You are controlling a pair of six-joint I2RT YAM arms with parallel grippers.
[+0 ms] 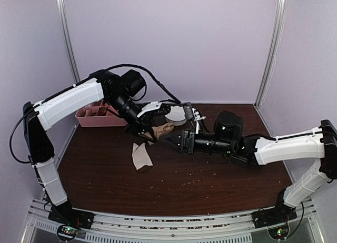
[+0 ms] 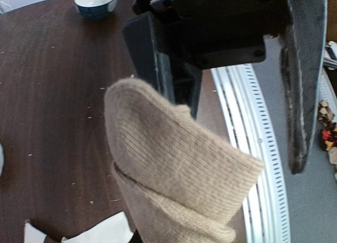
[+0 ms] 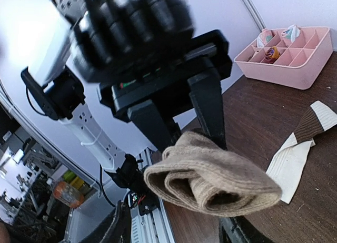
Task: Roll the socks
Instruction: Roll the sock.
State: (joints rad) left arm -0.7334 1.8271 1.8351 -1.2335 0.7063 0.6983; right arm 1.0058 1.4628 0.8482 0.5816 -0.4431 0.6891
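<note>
two socks outside the tray: one tan sock [image 1: 162, 130] and one cream sock with a brown patch [image 1: 141, 156]. one pink compartment tray [image 1: 87, 118], its small rolled socks too tiny to count. one white bowl [image 1: 176, 114]. one dark wooden table [image 1: 226, 177], strewn with more crumbs [image 1: 185, 181] than can be counted. two robot arms, a left arm [image 1: 68, 102] and a right arm [image 1: 289, 147], each bearing one gripper: the left gripper [image 3: 192, 140] and the right gripper [image 1: 167, 137] — two fingers apiece.

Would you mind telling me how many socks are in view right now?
2 outside the pink tray. The tan sock is held bunched in the left end effector above the table; the cream-and-brown sock lies on the table beside it. Rolled socks also show in the pink tray, and another may be hidden.
</note>
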